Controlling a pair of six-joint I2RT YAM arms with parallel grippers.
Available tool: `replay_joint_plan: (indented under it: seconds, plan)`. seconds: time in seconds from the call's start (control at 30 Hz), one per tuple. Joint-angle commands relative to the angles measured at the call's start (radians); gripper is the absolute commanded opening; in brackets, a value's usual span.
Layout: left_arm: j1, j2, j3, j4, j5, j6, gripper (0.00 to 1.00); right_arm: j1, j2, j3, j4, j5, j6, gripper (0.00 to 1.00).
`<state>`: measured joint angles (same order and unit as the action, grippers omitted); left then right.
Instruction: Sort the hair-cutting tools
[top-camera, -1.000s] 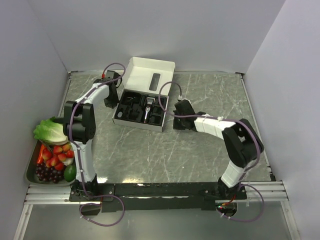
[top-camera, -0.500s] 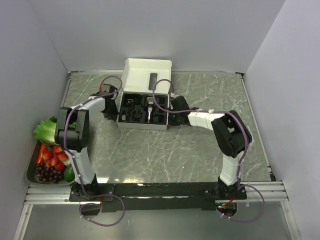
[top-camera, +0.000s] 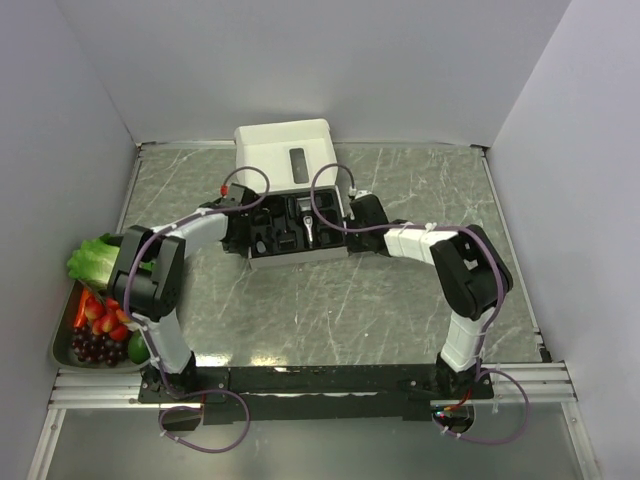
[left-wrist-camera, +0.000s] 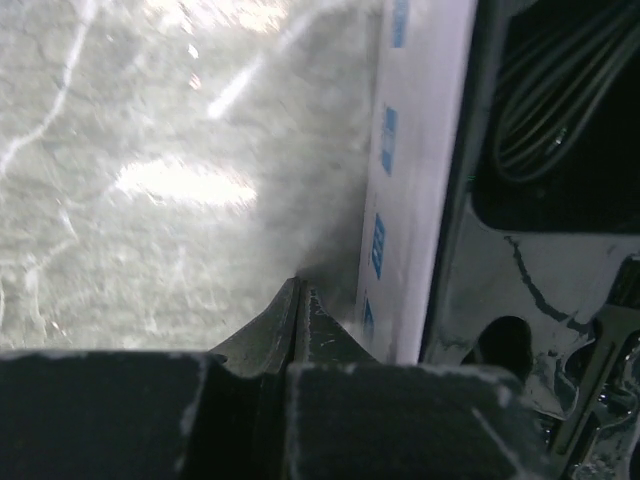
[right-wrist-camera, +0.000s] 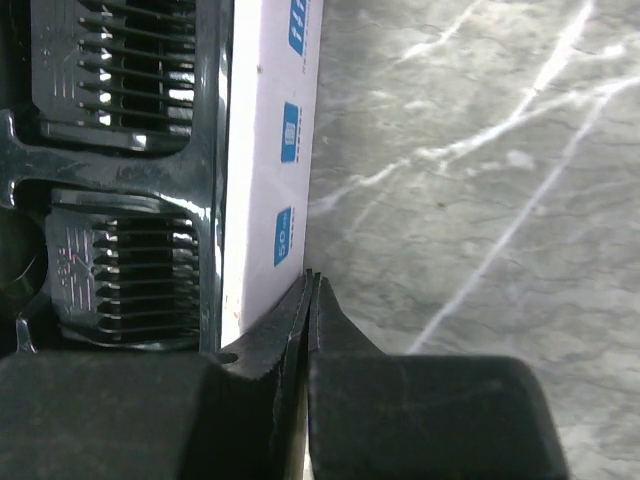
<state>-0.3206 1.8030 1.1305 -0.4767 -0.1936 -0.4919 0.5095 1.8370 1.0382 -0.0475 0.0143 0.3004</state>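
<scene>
The hair-cutting tools lie in the black insert of an open white box (top-camera: 262, 254) at mid-table. The slim black-and-silver clipper (top-camera: 308, 226) lies in the insert. Two black comb attachments (right-wrist-camera: 120, 60) (right-wrist-camera: 125, 270) show in the right wrist view, and a coiled cord (left-wrist-camera: 560, 90) shows in the left wrist view. My left gripper (top-camera: 232, 226) (left-wrist-camera: 300, 290) is shut, its tip against the box's left wall (left-wrist-camera: 415, 180). My right gripper (top-camera: 352, 215) (right-wrist-camera: 311, 280) is shut against the box's right wall (right-wrist-camera: 275, 150). Neither holds anything.
The box lid (top-camera: 285, 150) stands open toward the back wall. A metal tray (top-camera: 58, 350) with strawberries, grapes and a lettuce (top-camera: 100, 262) sits at the left table edge, beside the left arm's elbow.
Both shut grippers have closed in on the box's two sides. The box has turned counter-clockwise, past square to slightly skewed the other way, and its lid has shifted left.
</scene>
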Motion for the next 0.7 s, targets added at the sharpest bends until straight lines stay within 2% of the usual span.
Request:
replay_joint_plan:
  seconds: [0.0, 0.2, 0.43, 0.67]
  plan:
    - [-0.127, -0.027, -0.037, 0.055, 0.105, -0.102, 0.01, 0.037, -0.050, -0.079, 0.029, -0.080, -0.012, 0.00]
    - [-0.198, -0.083, -0.100, 0.064, 0.082, -0.143, 0.01, 0.070, -0.103, -0.142, 0.023, -0.102, 0.009, 0.00]
    - [-0.296, -0.160, -0.173, 0.056, 0.028, -0.198, 0.01, 0.158, -0.223, -0.234, -0.017, -0.036, 0.046, 0.00]
    - [-0.334, -0.258, -0.242, 0.023, -0.024, -0.250, 0.01, 0.271, -0.341, -0.312, -0.067, 0.050, 0.074, 0.00]
